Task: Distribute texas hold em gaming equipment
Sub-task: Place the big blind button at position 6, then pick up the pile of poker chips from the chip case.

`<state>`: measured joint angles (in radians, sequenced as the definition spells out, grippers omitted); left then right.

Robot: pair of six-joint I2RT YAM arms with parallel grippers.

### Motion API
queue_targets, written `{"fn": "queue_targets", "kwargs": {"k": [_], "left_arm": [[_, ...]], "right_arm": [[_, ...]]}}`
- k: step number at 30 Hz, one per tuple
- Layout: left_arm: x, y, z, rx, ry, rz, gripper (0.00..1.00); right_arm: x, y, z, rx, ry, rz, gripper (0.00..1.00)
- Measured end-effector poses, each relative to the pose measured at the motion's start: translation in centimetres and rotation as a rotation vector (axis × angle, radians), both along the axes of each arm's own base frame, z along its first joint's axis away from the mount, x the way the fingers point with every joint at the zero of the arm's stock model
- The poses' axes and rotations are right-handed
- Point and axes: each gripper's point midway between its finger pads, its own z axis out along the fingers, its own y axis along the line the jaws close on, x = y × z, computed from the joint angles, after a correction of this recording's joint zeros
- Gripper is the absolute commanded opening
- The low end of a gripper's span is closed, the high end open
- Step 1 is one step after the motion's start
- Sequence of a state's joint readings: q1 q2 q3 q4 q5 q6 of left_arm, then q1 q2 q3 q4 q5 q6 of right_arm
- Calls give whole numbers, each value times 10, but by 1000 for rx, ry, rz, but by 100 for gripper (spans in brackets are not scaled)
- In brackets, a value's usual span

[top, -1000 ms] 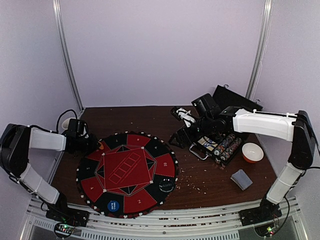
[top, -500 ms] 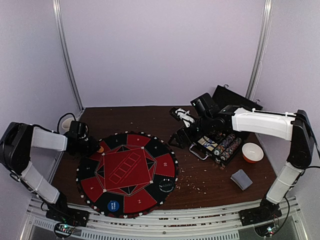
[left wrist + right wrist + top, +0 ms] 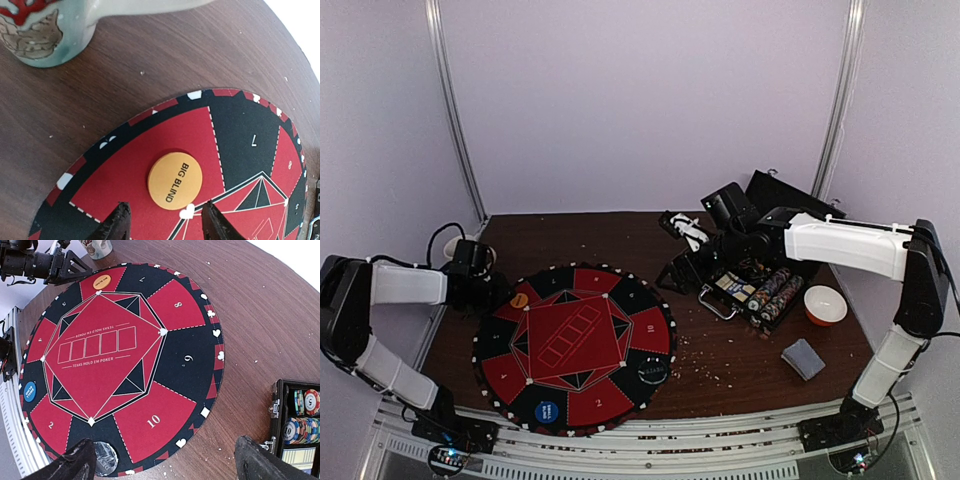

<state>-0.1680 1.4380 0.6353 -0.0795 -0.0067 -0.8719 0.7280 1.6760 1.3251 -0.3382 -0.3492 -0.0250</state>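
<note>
A yellow "BIG BLIND" disc [image 3: 175, 180] lies flat on a red segment at the far-left rim of the round mat [image 3: 240, 130]. My left gripper [image 3: 165, 212] is open just behind it, a fingertip on each side, not touching. From above, the disc [image 3: 519, 299] sits just right of the left gripper [image 3: 498, 292]. A blue disc [image 3: 547, 411] and a black disc [image 3: 653, 371] lie on the mat's near edge. My right gripper [image 3: 678, 252] hangs wide open and empty over the table between the mat and the striped poker chips [image 3: 772, 292]. A grey-blue folded cloth [image 3: 804, 358] lies at the right.
The chips stand in rows in an open black case [image 3: 790, 200] at the back right. An orange bowl [image 3: 825, 305] stands beside it. A mug [image 3: 45, 30] stands on the wood just beyond the mat's left rim. White crumbs dot the table.
My left gripper opened, let the yellow disc go onto the mat and drew back to the left. The right arm barely moved.
</note>
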Motion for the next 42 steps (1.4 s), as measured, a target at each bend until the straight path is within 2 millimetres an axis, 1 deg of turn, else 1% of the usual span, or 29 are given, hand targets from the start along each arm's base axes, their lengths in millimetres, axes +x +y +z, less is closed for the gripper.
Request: {"fn": "queue_targets", "kwargs": {"k": [5,8,11,14,16,18,19,21,23,27,31,33,35,37,39,42], "left_arm": [[-4,-11,18,19,-40,-46,54],[-4,-24,36,50,-68,-104,55],[2,-42,61,120,-103,-183,56],[9,-64,95,194,-149,-265,57],[13,-74,114,225,-184,-303,57],[15,-81,127,254,-206,-333,59],[15,-82,130,264,-209,-342,60],[13,-81,131,286,-201,-358,61],[10,-79,128,305,-183,-370,62],[5,-77,122,324,-154,-388,70],[3,-80,116,365,-133,-426,83],[3,-84,111,394,-121,-456,87],[6,-88,109,417,-115,-482,87],[9,-91,106,440,-109,-510,89],[14,-94,103,464,-103,-536,92],[23,-101,100,489,-102,-575,95]], "right_arm": [[2,-3,1,-18,-7,-14,99],[8,-9,3,-46,-27,-49,100],[15,-16,5,-82,-49,-89,100],[21,-24,9,-122,-70,-130,100],[26,-30,12,-149,-89,-162,100],[30,-37,16,-174,-107,-192,100],[32,-39,17,-185,-113,-204,100],[35,-46,19,-206,-120,-233,100],[40,-53,23,-218,-126,-261,100],[51,-63,39,-214,-140,-320,100],[63,-76,56,-211,-157,-386,100],[70,-84,62,-221,-162,-428,100],[77,-94,66,-241,-160,-477,100],[83,-104,65,-270,-152,-526,100],[88,-117,57,-315,-133,-574,100],[88,-136,40,-389,-85,-612,100]]}}
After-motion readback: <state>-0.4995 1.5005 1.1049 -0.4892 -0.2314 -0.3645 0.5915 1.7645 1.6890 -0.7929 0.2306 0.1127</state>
